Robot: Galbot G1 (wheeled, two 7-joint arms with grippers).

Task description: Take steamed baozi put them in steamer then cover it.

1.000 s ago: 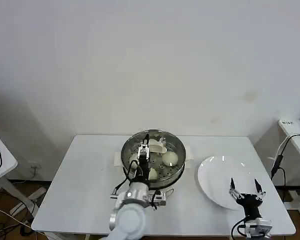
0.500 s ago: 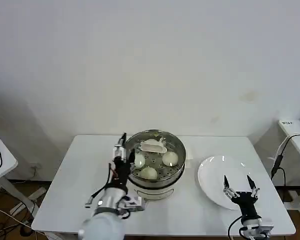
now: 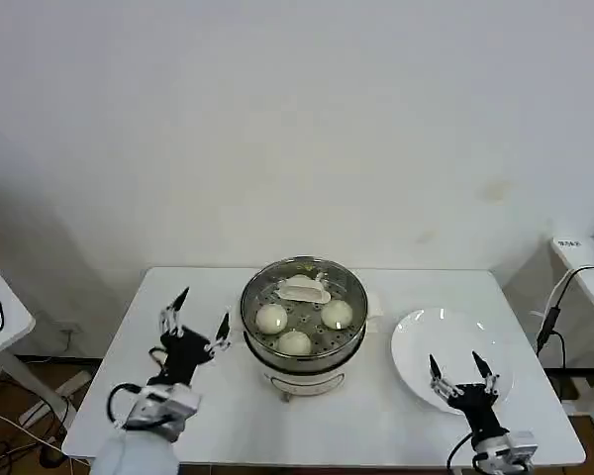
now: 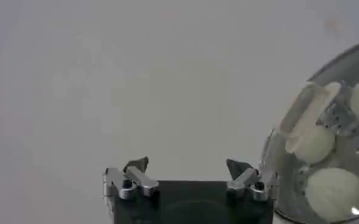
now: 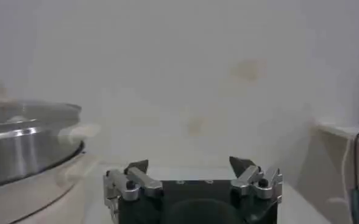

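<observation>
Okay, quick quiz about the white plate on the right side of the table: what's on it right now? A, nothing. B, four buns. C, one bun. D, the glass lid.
A: the white plate is bare, and the steamed baozi sit in the steamer, while the right hand hangs open above the plate's near edge.

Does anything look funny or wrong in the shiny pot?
No: the shiny steel steamer pot holds three round cream-white buns. Nothing spilled; the glass lid is on.
</observation>
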